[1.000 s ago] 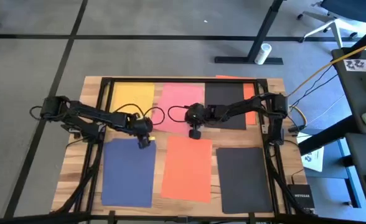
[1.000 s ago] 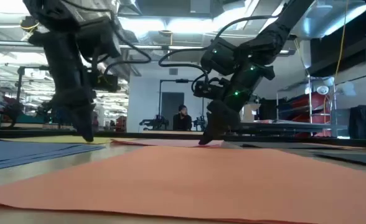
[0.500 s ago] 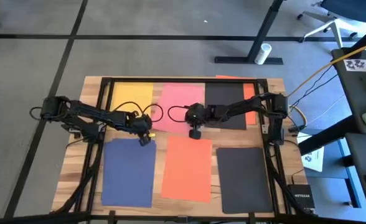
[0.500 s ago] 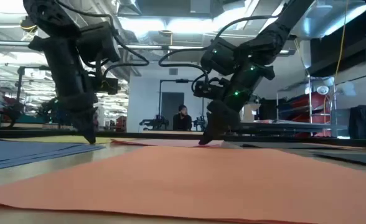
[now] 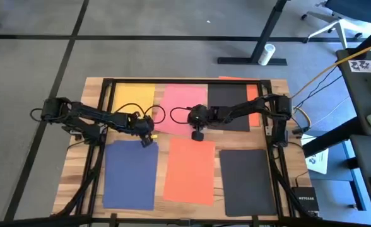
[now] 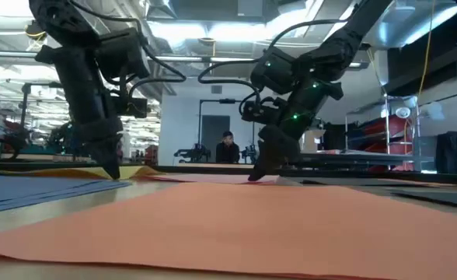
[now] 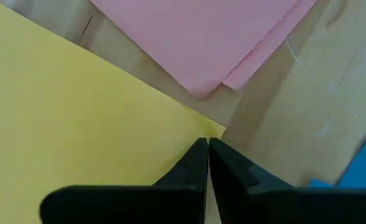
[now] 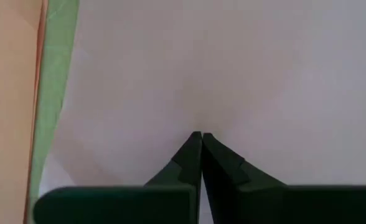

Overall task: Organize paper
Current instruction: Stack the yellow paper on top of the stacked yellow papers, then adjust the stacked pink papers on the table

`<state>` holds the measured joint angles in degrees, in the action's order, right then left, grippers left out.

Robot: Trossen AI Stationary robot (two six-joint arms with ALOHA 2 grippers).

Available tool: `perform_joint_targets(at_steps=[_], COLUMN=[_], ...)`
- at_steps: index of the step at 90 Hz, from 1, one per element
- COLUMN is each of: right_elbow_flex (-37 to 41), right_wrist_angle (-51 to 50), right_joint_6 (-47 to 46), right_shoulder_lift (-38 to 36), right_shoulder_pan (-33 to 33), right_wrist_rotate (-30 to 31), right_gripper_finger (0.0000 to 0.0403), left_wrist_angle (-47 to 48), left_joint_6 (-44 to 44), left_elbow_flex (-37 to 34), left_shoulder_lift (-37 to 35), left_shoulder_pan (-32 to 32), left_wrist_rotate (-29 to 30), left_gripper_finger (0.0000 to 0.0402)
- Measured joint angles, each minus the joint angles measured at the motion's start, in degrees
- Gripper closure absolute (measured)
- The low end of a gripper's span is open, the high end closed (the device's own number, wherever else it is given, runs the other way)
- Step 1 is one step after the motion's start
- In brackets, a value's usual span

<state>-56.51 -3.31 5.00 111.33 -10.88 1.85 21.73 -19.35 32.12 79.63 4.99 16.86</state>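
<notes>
Yellow sheet at the far left of the table, pink sheet beside it. Left gripper pinched on the yellow corner, right gripper pressed shut on pink. Best lifted slowly, low, without creasing.

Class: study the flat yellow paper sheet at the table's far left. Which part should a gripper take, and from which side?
Take the yellow paper sheet at its near corner, beside the pink paper sheet, coming from above. It lies flat, so only an edge lifts; the left gripper, shut, already sits there, and the low view shows that corner raised.
</notes>
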Motion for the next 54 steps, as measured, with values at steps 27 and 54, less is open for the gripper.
perform_joint_targets(at_steps=[27, 54], right_elbow_flex=[0.0, 0.2], right_wrist_angle=[0.0, -1.4], right_joint_6=[0.0, 0.0], right_shoulder_lift=[0.0, -2.1], right_shoulder_pan=[0.0, 0.0], right_wrist_rotate=[0.0, -0.2], right_gripper_finger=[0.0403, 0.0403], left_wrist_angle=[-0.3, -0.5], left_joint_6=[1.2, 1.2], left_elbow_flex=[1.1, 1.4], left_shoulder_lift=[-0.1, -0.1], left_shoulder_pan=[-0.1, -0.4], left_wrist_rotate=[0.0, -0.1], left_gripper_finger=[0.0402, 0.0402])
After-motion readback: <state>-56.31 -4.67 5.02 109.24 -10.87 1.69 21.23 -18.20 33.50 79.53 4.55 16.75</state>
